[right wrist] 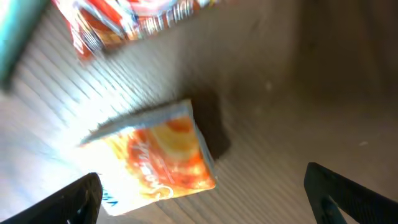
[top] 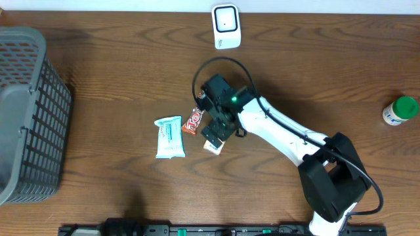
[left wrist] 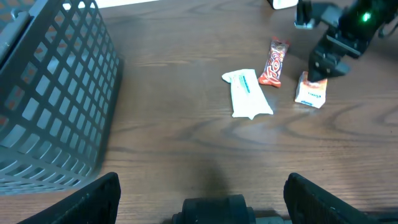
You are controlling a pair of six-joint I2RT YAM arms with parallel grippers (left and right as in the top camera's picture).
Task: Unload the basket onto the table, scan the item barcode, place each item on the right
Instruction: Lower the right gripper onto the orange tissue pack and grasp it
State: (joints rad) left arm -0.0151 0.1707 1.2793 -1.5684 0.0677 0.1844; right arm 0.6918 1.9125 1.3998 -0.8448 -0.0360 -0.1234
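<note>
Right gripper (right wrist: 202,194), left gripper (left wrist: 206,194) both agape; one carton (left wrist: 310,92), one candy bar (left wrist: 273,62), one white packet (left wrist: 247,93)

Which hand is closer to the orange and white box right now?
Right. The right hand hangs open above the orange and white box; the left hand sits far back, near the front edge of the table.

Reaches in from the near right with the right arm (top: 282,128), white forearm stretched out long, wrist tipped down. Holds the right gripper (top: 216,136) pointing downward, jaws spread wide, closed on nothing. Holds the left gripper (left wrist: 211,198) high and back, fingers (left wrist: 326,200) wide apart, empty
</note>
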